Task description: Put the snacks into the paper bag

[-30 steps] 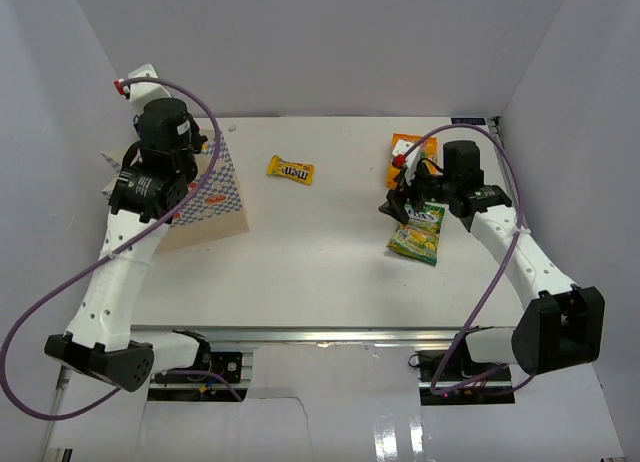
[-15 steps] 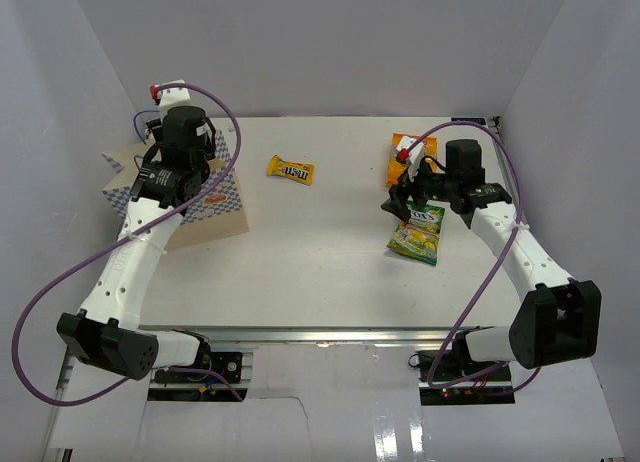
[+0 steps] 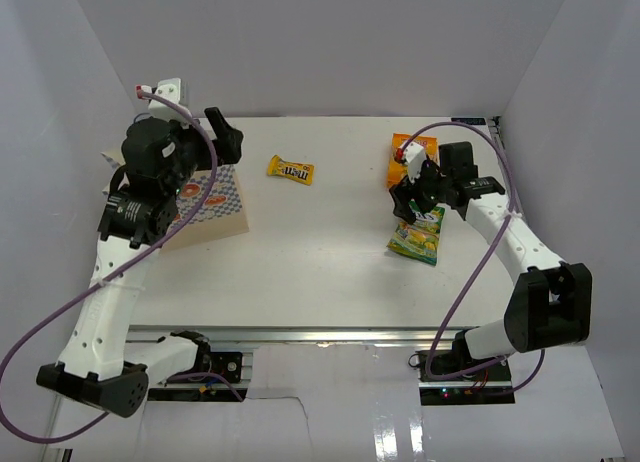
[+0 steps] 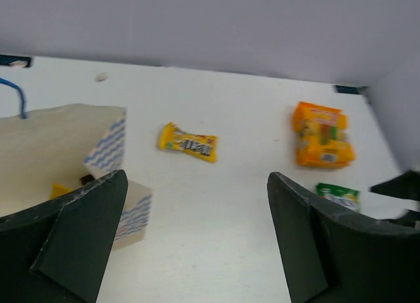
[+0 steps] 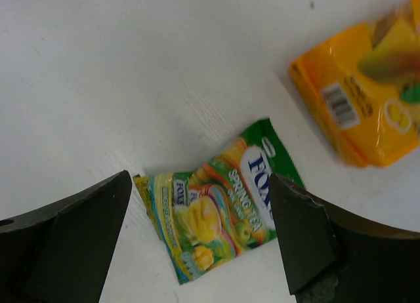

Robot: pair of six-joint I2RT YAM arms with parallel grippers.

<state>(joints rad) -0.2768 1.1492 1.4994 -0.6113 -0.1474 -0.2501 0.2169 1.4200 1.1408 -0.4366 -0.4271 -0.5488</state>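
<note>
Top external view: the paper bag [image 3: 215, 207] sits at the far left of the counter [image 3: 320, 262]. The left gripper [image 4: 197, 178] is raised close by it, jaws spread wide and holding nothing. A bit of yellow shows inside the bag's tan interior. One yellow candy packet [image 3: 290, 169] lies alone to the right of the bag. At the right side, the right gripper [image 5: 200, 181] hovers wide open and empty over the green-yellow pouch [image 5: 220, 211]. The orange pouch [image 5: 361, 106] lies just beyond it, toward the far edge.
</note>
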